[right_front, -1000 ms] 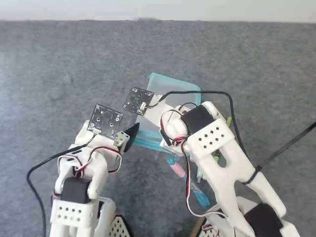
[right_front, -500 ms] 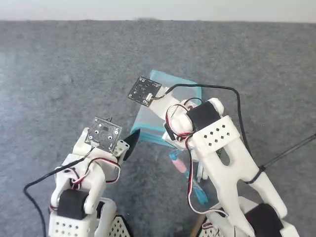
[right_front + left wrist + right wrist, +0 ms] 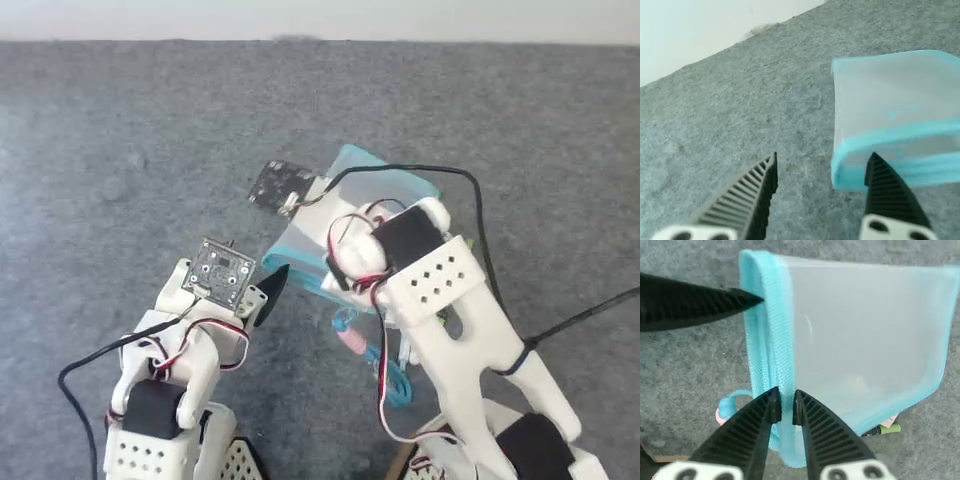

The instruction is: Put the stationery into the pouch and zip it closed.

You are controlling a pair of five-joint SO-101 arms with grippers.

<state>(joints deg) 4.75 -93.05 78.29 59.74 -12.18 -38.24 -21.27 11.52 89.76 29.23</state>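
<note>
Item: pouch (image 3: 390, 192), held up off desk (image 3: 120, 130), zip edge toward the arms; right pincer (image 3: 786, 391) clenched on its zip band; left pincer (image 3: 823, 156) released, just beside the corner. We advise pinning that corner before pulling. Right wrist view gives us the grip; high view gives stationery (image 3: 353, 340) lying outside, beneath that arm

Grey felt-like counter (image 3: 120, 130), matte, uniform texture across the work area. Held above it, approx. centre: translucent plastic pouch (image 3: 385, 195) w/ turquoise fabric trim. On the felt just beside the pouch's near edge: small pink stationery item (image 3: 353, 342) & slim turquoise item (image 3: 398, 388), both partly hidden. Yellow-green pen end (image 3: 888, 429) lies beneath another pouch corner.
</note>
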